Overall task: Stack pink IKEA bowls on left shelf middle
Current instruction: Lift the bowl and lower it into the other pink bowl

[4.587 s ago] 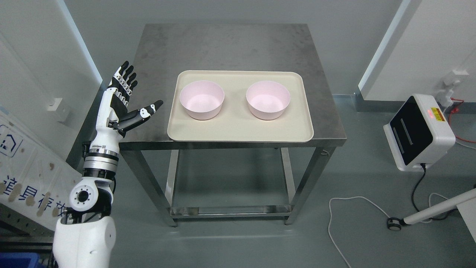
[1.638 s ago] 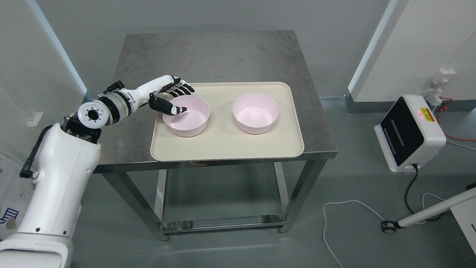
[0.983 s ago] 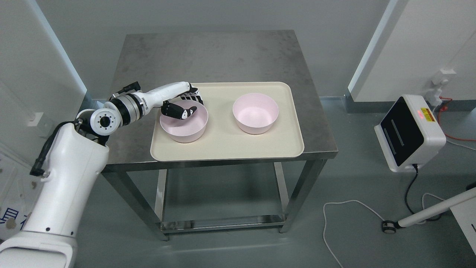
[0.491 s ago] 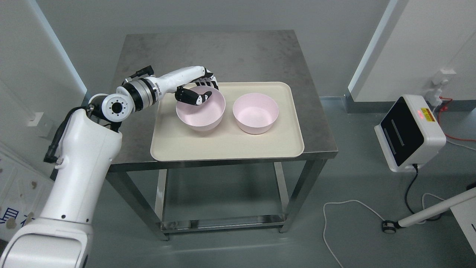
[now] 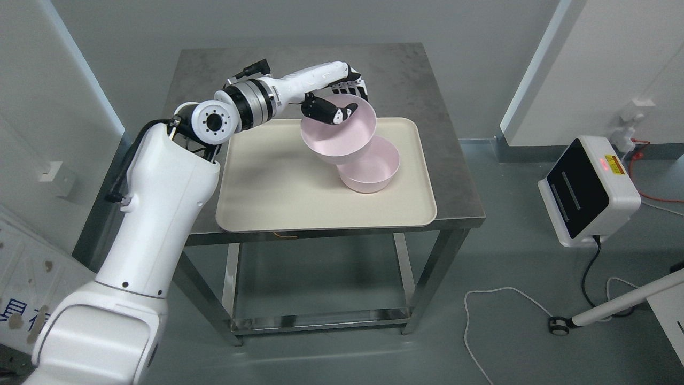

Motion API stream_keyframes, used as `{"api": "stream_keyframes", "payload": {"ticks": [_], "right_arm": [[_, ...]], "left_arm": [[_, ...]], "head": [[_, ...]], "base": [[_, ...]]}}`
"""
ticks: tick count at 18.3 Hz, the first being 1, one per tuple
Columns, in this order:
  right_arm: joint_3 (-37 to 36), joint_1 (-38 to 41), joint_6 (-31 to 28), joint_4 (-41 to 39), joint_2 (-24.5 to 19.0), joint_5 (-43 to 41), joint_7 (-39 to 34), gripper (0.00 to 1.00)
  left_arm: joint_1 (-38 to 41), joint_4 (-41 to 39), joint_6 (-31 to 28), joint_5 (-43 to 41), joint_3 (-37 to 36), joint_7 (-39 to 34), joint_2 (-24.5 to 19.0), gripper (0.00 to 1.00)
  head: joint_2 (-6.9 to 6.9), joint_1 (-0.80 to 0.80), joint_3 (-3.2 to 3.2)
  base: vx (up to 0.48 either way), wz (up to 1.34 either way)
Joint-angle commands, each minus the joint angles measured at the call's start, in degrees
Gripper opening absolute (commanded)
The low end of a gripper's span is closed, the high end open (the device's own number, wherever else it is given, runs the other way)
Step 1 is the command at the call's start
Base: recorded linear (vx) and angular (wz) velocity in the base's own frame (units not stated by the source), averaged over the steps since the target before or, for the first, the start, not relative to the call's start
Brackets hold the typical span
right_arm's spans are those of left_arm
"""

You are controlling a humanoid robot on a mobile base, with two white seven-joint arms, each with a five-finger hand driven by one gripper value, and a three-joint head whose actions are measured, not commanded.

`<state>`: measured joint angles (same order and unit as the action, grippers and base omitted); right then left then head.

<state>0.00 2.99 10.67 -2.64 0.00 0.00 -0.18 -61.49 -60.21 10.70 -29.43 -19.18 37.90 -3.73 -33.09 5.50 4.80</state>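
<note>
Up and across goes the left-hand bowl: half a second ago it hung just beside its twin, and now the held pink bowl (image 5: pixel 339 133) is lifted clear of the tray and overlaps the near-left rim of the second pink bowl (image 5: pixel 370 167), tipped a little toward the camera. Two bowls in all, one in the air, one sitting on the tray! The left hand (image 5: pixel 342 99) pinches the far rim, thumb (image 5: pixel 334 113) curled inside the bowl, the other fingers (image 5: pixel 357 85) pressed against the outside wall. One cream tray (image 5: pixel 267 187), and its whole left half is bare now (plenty of room there). The resting bowl stands well inside the tray's right edge. One steel table (image 5: pixel 299 69), with the tray's front edge lying close to the table's front edge, and a broad open strip of steel behind the tray. Off to the right on the floor, one white box unit (image 5: pixel 588 190) stands well apart from the table.
</note>
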Motion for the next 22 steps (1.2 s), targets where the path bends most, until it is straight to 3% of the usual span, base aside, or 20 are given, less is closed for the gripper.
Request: {"api": "stream_keyframes", "payload": {"ticks": [1,9,22], "right_arm": [[-0.62,0.0,-0.04,0.0,1.0,0.44,0.0,1.0],[-0.53,0.0,-0.04,0.0,1.0,0.44,0.0,1.0],[-0.53,0.0,-0.04,0.0,1.0,0.44,0.0,1.0]], "left_arm": [[-1.52,6.23,-0.33,2.01,-18.87,-6.77,2.73,0.02],[-2.75,10.9,-0.42,-1.42,-16.33,-9.51,2.73,0.03],[-5.03,11.61,-0.6,-2.12,-10.53,-11.36,2.73,0.08]], "head": [[0.0,0.0,0.0],[0.0,0.0,0.0],[0.0,0.0,0.0]], "base": [[0.0,0.0],[0.0,0.0],[0.0,0.0]]}}
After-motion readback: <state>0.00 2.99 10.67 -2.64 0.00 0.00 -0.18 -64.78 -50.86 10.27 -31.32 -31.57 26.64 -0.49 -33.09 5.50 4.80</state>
